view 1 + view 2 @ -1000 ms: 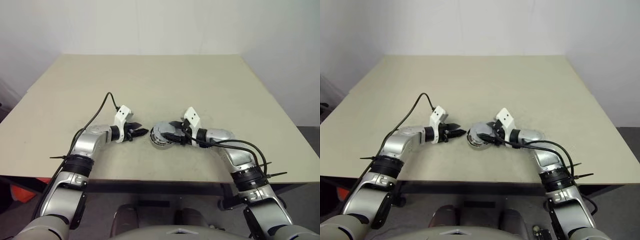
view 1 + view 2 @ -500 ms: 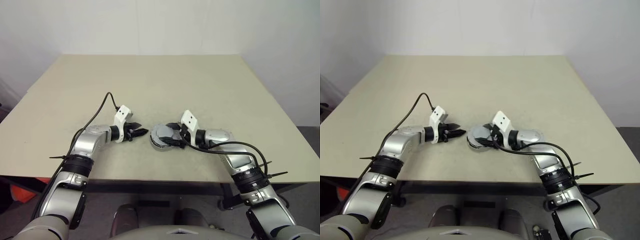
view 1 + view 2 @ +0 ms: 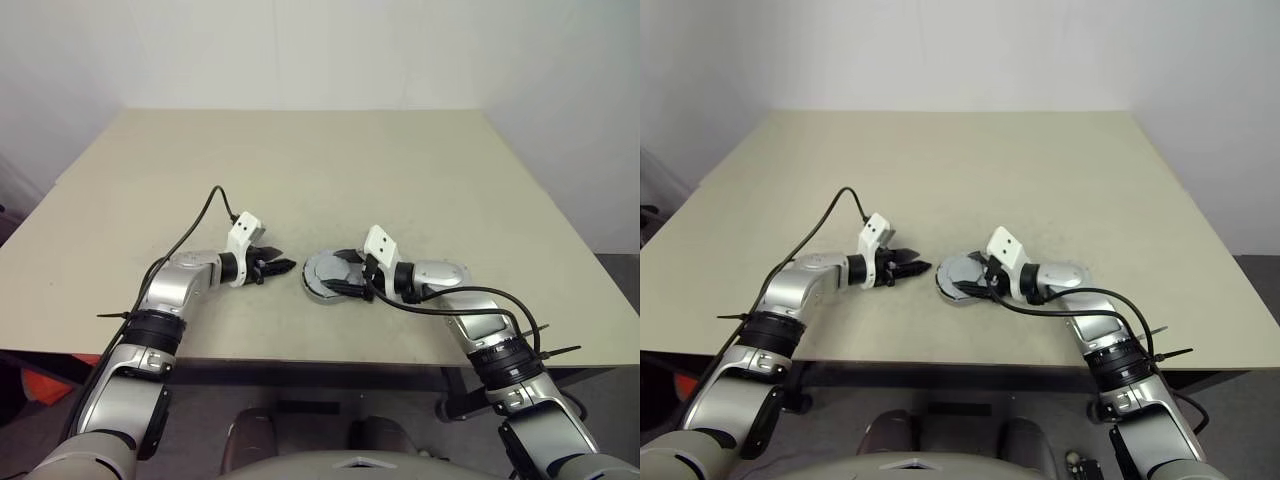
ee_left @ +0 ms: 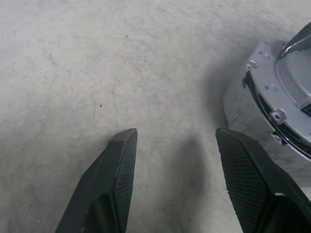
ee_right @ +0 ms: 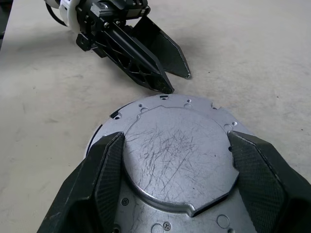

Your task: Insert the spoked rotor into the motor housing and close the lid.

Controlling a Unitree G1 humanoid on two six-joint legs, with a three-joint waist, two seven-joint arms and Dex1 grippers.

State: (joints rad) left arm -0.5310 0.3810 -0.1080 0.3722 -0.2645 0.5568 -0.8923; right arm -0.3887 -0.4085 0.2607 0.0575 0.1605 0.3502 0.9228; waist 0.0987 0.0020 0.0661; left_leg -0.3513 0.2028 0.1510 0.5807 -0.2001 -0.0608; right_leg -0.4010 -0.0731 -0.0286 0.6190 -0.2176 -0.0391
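Both arms reach in over the beige table, their grippers pointing toward each other near its front edge. Between them, a little to the robot's right of centre, the motor assembly lies flat on the tabletop: the grey lid sits on top of the housing, whose dark rim shows as a thin band just under the lid's edge. Scratches cross the lid's raised round middle, and small screw holes dot its flat outer flange. The right gripper is down over the lid with its two black fingers spread wide, one on each side of the raised middle, their tips at the lid's surface; whether they actually press on it I cannot tell. The left gripper hangs just beside the assembly on the robot's left, fingers apart with bare table between them, its tips close to the lid's rim but not touching it. No rotor can be seen with the lid covering the housing.
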